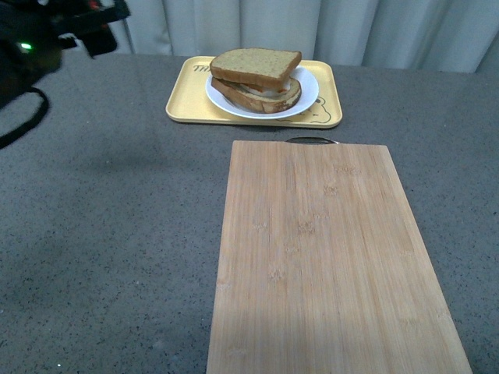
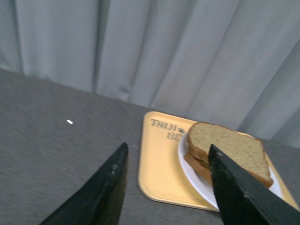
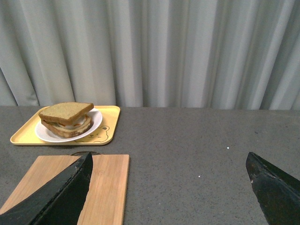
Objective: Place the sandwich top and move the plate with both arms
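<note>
Looking from the front: sandwich top (image 1: 256, 64) is seen lying on the stack, slightly askew, on the plate (image 1: 307, 101), which sits on the yellow tray (image 1: 187, 101) at the far side of the counter (image 1: 109, 234). One bamboo board (image 1: 327, 257) lies nearer, bare, just short of the tray. Part of the left arm (image 1: 47, 35) is caught at the upper left corner; no right arm is seen. Placing step is judged done; plate move w/ both arms is done too.

Left wrist view: left gripper (image 2: 168, 185) is shown w/ fingers about half open, nothing held, hovering above the counter near the tray's edge. Sandwich top (image 2: 229, 145) and plate (image 2: 197, 173) are apart from the fingers, no contact.

Right wrist view: right gripper (image 3: 168, 187) is seen very wide, empty, well apart from the tray (image 3: 21, 136) and plate (image 3: 93, 124), above the counter beside the board (image 3: 105, 187).

Next move prob. calls for the left arm to be drawn back out of view, the plate left on the tray.

Count: 1 plate, 1 tray, 1 board, 2 bread slices, 2 grippers.
</note>
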Tool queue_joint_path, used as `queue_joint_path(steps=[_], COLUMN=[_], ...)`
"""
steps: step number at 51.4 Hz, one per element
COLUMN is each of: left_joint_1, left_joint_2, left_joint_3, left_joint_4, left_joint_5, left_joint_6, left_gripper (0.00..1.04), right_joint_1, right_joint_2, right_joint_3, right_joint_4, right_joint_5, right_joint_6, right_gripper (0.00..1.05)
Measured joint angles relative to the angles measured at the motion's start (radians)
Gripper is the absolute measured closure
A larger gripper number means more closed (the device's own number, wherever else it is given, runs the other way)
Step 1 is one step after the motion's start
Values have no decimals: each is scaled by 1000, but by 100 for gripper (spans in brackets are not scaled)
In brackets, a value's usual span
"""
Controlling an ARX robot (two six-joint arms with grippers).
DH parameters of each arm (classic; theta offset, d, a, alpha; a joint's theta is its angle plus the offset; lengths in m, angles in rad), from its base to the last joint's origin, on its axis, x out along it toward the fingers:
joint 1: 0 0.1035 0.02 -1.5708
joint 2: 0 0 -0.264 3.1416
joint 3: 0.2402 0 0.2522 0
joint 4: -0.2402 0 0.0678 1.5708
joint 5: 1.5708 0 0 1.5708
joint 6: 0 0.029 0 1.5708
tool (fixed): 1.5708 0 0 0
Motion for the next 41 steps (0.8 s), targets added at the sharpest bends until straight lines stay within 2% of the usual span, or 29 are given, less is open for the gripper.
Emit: queue_joint_path(steps=[5,14,31,33,37,41], left_joint_1=[20,50,100,133,155,158], left_joint_2=[-106,-230,-576,-630,-768,-855], left_joint_3=[-116,-289,-558,-584,-605,-629], left_joint_4=[29,38,-32,-61,-191,-235], left_joint_5=[15,43,93,146,150,150], left_joint_6=[100,160,179,182,183,183], left_gripper=[72,101,101,101,101,101], right_joint_1=[0,0,0,0,0,0], right_joint_2=[0,0,0,0,0,0], right_joint_3=[0,0,0,0,0,0], right_joint_4=[0,0,0,0,0,0], right_joint_5=[0,-1,0,0,0,0], right_joint_6=[0,0,0,0,0,0], right_gripper=[9,9,9,9,9,9])
